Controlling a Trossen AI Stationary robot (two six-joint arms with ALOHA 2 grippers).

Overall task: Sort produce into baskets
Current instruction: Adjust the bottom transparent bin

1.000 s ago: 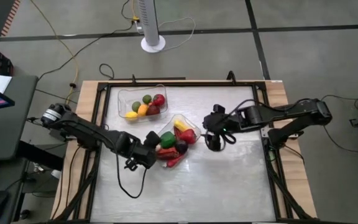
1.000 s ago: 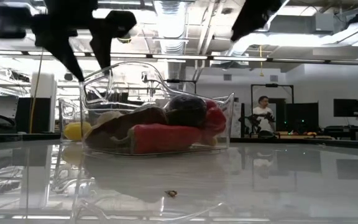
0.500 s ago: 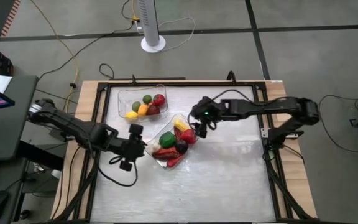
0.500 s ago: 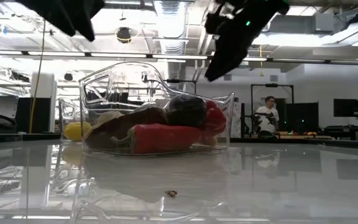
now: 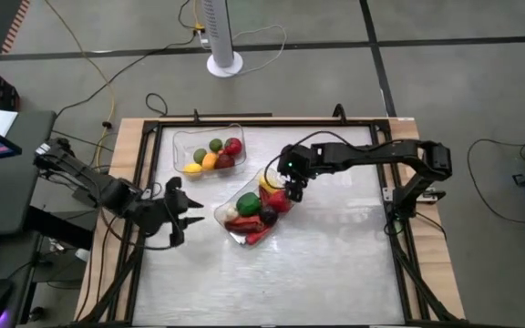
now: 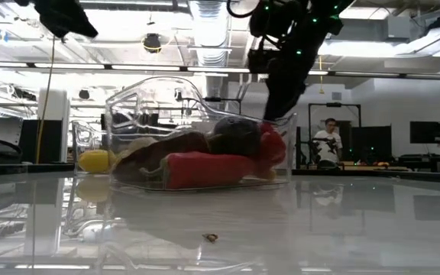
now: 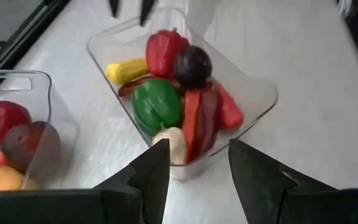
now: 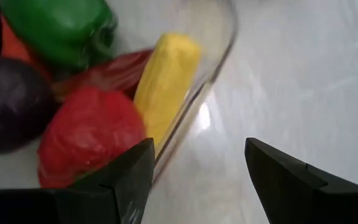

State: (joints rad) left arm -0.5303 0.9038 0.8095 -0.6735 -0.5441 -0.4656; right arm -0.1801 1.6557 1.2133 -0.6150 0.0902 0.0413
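Your right gripper [image 5: 292,189], jaws open and empty, has swung in over the near basket's [image 5: 283,188] 2 o'clock rim, while the left gripper [image 5: 186,210], also open, has backed off toward 9 o'clock. All produce [image 5: 255,211] visible on the worktop [image 5: 335,264] sits in baskets; sorting looks nearly done.

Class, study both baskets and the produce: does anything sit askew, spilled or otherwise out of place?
The near basket lies diagonal to the table edges, while the far basket sits square. No produce has spilled. The right gripper hovers at the near basket's rim, fingers open.
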